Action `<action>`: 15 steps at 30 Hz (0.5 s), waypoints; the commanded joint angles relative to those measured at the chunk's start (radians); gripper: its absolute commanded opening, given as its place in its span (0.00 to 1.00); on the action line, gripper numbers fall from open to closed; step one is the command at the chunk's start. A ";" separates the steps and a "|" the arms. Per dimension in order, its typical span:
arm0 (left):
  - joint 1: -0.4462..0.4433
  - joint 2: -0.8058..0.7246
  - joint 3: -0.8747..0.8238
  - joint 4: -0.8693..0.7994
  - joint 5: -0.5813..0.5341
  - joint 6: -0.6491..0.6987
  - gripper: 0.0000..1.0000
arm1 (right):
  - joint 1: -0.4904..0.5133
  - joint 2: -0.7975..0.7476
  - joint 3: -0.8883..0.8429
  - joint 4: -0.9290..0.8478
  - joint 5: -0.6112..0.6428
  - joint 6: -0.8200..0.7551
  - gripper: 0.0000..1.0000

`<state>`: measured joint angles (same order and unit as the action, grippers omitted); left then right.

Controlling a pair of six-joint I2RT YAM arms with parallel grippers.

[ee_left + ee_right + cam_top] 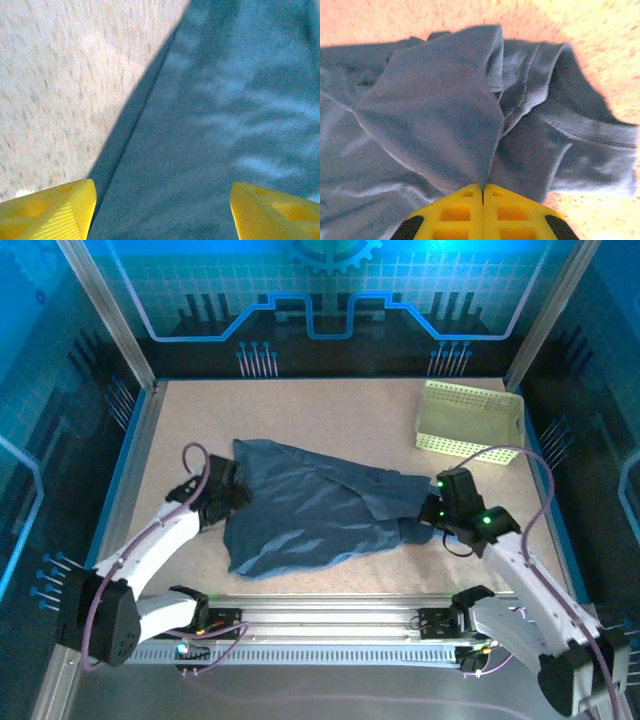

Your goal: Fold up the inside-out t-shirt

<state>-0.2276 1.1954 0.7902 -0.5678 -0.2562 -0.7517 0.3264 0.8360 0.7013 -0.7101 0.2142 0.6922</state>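
On the tabletop (300, 410) the shirt (310, 510) lies crumpled. The right tool (482, 192) pinches a fold, likely for lifting. The left tool (163, 200) hangs open over its edge.

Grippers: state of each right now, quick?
Left gripper: open above the t-shirt, holding nothing.
Right gripper: shut, pinching a fold of the t-shirt.

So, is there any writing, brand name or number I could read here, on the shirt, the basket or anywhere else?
No text can be read anywhere.
The t-shirt is plain.
The perforated basket bears no label.
The blue back wall carries a gear shape and circuit lines, but no words.
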 commanded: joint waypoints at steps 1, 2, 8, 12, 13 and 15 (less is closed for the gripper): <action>0.057 0.110 0.142 -0.064 -0.036 0.049 0.75 | 0.006 -0.086 0.009 -0.170 0.064 0.020 0.00; 0.063 0.148 0.184 -0.073 -0.056 0.052 0.76 | 0.007 -0.104 0.004 -0.184 0.057 0.029 0.00; 0.080 0.475 0.487 -0.121 -0.078 0.086 0.80 | 0.006 -0.186 -0.054 -0.213 0.011 0.065 0.00; 0.085 0.687 0.686 -0.160 -0.087 0.098 0.80 | 0.007 -0.195 -0.073 -0.198 -0.006 0.074 0.00; 0.089 0.745 0.751 -0.178 -0.088 0.102 0.80 | 0.007 -0.194 -0.072 -0.196 -0.008 0.075 0.00; 0.094 0.843 0.873 -0.210 -0.086 0.121 0.80 | 0.006 -0.192 -0.071 -0.190 -0.013 0.069 0.00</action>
<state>-0.1505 1.9549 1.5387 -0.7002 -0.3191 -0.6731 0.3264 0.6498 0.6350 -0.8829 0.2138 0.7422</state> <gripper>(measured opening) 0.799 0.064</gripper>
